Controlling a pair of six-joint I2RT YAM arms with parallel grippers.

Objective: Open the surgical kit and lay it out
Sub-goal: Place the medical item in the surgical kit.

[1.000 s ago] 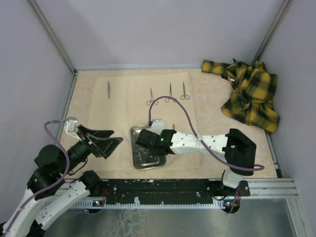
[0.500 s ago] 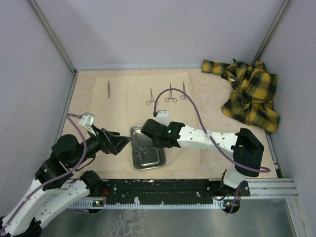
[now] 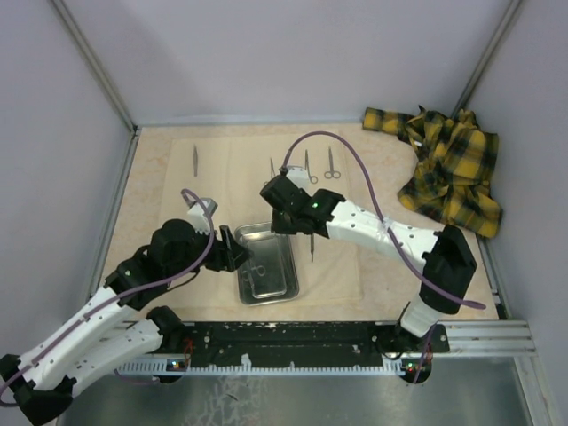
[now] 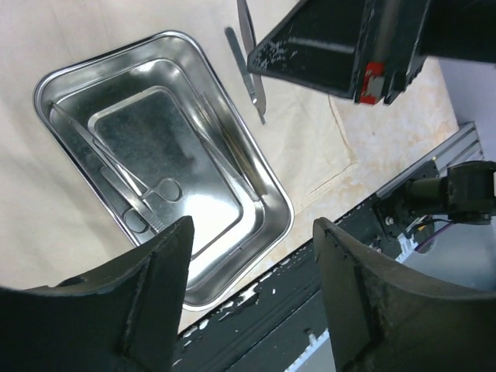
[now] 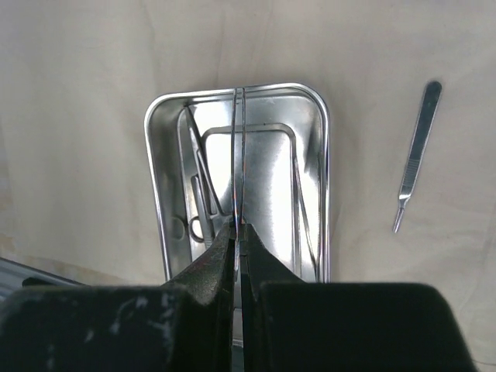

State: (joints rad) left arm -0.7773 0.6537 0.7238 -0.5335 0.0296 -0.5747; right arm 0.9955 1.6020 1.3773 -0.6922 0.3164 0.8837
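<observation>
The right tool [image 5: 239, 232] is pinched together on what looks like thin two-bladed metal tweezers [image 5: 239, 155], seen edge-on, above the shiny rectangular steel tray [image 5: 232, 88] on the pale beige cloth wrap [image 3: 231, 169]. Gripped at one end only, they could swing or slip and drop back. The left tool [image 4: 252, 248], jaws apart and empty, hovers at the tray's left rim over ring-handled forceps [image 4: 147, 198]. With the arms so close, a reach risks a knock or a shoved tray.
</observation>
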